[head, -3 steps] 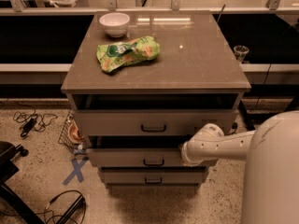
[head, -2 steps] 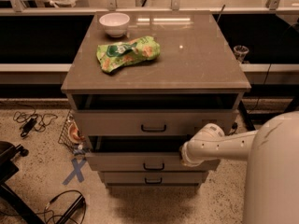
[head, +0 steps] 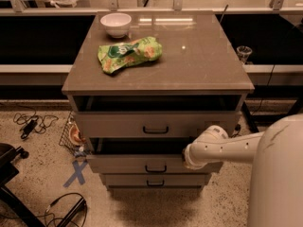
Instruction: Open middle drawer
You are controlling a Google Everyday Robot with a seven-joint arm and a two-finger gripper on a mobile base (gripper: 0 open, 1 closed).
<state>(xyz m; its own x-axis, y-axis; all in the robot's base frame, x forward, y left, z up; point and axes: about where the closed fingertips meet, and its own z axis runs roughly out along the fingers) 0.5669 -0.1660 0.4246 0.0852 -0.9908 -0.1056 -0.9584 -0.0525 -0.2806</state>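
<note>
The middle drawer (head: 142,164) is a low grey-taupe front with a small black bar handle (head: 156,168). It stands partly pulled out of the cabinet, with a dark gap showing above its front. My white arm reaches in from the right. My gripper (head: 186,158) is at the top edge of the middle drawer front, right of the handle, and is mostly hidden behind the wrist. The taller top drawer (head: 156,125) also stands slightly out. The bottom drawer (head: 156,180) is pushed in.
A white bowl (head: 116,23) and a green snack bag (head: 129,54) lie on the cabinet top (head: 199,60). Cables (head: 31,124), a wire basket (head: 71,134) and a blue tape cross (head: 76,172) are on the floor at left. My white body (head: 277,183) fills the lower right.
The middle drawer front has slid out a little further toward the camera, but my wrist has hardly moved. The top drawer and the things on the cabinet have not moved.
</note>
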